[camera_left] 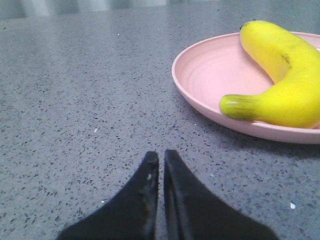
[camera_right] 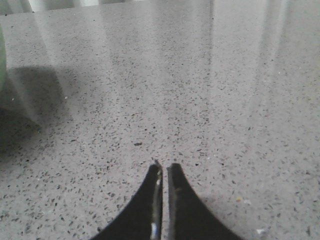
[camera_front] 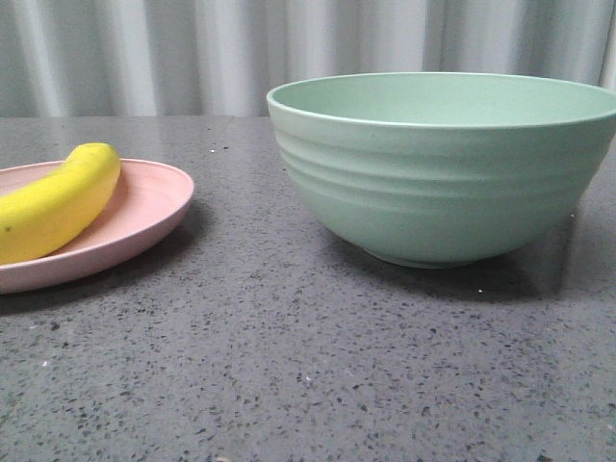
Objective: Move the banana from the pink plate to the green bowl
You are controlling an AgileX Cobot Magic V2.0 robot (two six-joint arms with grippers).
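Observation:
The yellow banana (camera_front: 58, 202) lies on the pink plate (camera_front: 154, 207) at the left of the front view. The green bowl (camera_front: 443, 164) stands upright at the right, apart from the plate, and looks empty as far as its inside shows. Neither gripper shows in the front view. In the left wrist view my left gripper (camera_left: 161, 156) is shut and empty, low over the table, short of the plate (camera_left: 210, 75) and the banana (camera_left: 280, 75). In the right wrist view my right gripper (camera_right: 164, 167) is shut and empty over bare table; a sliver of the bowl (camera_right: 2, 55) shows at the edge.
The grey speckled table (camera_front: 289, 366) carries the plate and the bowl with a gap of bare surface between them. A pale pleated curtain (camera_front: 192, 48) hangs behind the table's far edge.

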